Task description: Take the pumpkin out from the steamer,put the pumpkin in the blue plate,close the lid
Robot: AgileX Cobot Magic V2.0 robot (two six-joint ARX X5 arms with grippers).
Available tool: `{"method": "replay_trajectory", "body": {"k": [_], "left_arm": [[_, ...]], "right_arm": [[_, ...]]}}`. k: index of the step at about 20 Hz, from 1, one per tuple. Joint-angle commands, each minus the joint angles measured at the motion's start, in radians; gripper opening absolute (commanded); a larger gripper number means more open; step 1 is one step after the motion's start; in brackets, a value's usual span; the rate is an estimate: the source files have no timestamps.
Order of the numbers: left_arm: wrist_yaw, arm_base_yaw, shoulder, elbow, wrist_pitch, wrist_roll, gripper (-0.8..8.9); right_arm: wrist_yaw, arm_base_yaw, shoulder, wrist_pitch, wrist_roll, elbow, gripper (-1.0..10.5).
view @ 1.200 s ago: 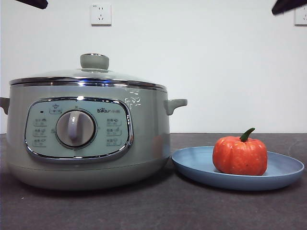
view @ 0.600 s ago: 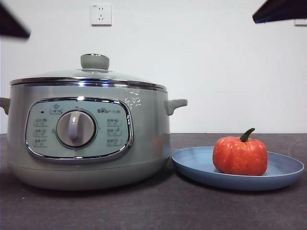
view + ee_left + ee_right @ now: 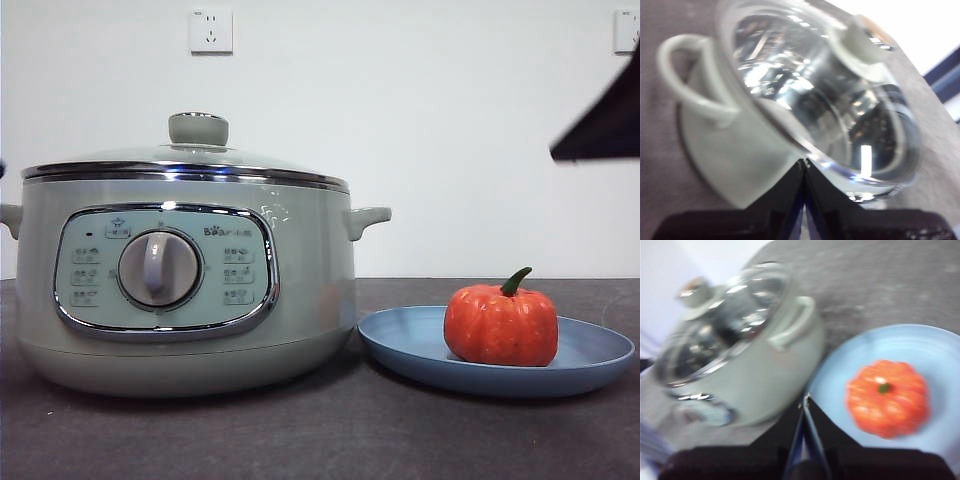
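The pumpkin [image 3: 501, 324] sits on the blue plate [image 3: 400, 345], just beside the steamer [image 3: 300, 290], whose lid [image 3: 190, 155] is on. Left claw [image 3: 804, 167] and right claw [image 3: 806, 402] are both closed, holding nothing.

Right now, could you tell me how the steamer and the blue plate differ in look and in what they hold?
The steamer is tall and deep, pale sage green with chrome trim; the blue plate is wide, shallow and matte, with no trim. The steamer is shut under its glass lid, while the blue plate lies open. The blue plate carries the pumpkin; no pumpkin shows through the steamer's lid in the wrist views. Both are round and stand side by side on the dark table.
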Motion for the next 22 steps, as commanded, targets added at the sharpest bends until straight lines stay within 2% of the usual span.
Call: {"method": "replay_trajectory", "body": {"k": [1, 2, 4, 6, 8, 10, 14, 16, 20, 22], "left_arm": [[-0.042, 0.034, -0.005, -0.009, 0.010, -0.006, -0.10], [-0.069, 0.045, -0.005, -0.009, 0.013, -0.006, -0.10], [-0.062, 0.061, -0.005, -0.017, 0.034, 0.006, -0.11], [0.020, 0.082, -0.003, -0.047, 0.091, 0.000, -0.11], [0.060, 0.101, -0.003, -0.073, 0.120, -0.029, -0.10], [0.044, 0.108, -0.003, -0.077, 0.100, -0.010, -0.09], [-0.029, 0.108, -0.003, -0.077, 0.097, 0.042, -0.08], [-0.077, 0.108, -0.003, -0.077, 0.096, 0.042, -0.08], [-0.072, 0.108, -0.003, -0.077, 0.093, 0.042, -0.03], [-0.072, 0.108, -0.003, -0.077, 0.093, 0.042, -0.03]], "right_arm": [[0.085, 0.000, 0.004, 0.014, 0.018, -0.024, -0.2], [0.089, 0.000, 0.005, 0.027, 0.019, -0.033, -0.2], [0.055, 0.000, 0.007, 0.068, 0.028, -0.053, -0.2], [0.084, -0.001, 0.021, 0.092, 0.029, -0.070, -0.2], [0.116, -0.001, 0.043, 0.106, 0.028, -0.073, -0.2], [0.183, -0.001, 0.049, 0.111, 0.028, -0.073, -0.2], [0.387, 0.000, 0.049, 0.106, 0.029, -0.073, -0.2], [0.475, 0.000, 0.049, 0.105, 0.029, -0.073, -0.2], [0.565, 0.000, 0.048, 0.101, 0.053, -0.073, -0.2], [0.566, 0.000, 0.048, 0.101, 0.052, -0.073, -0.2]]}}
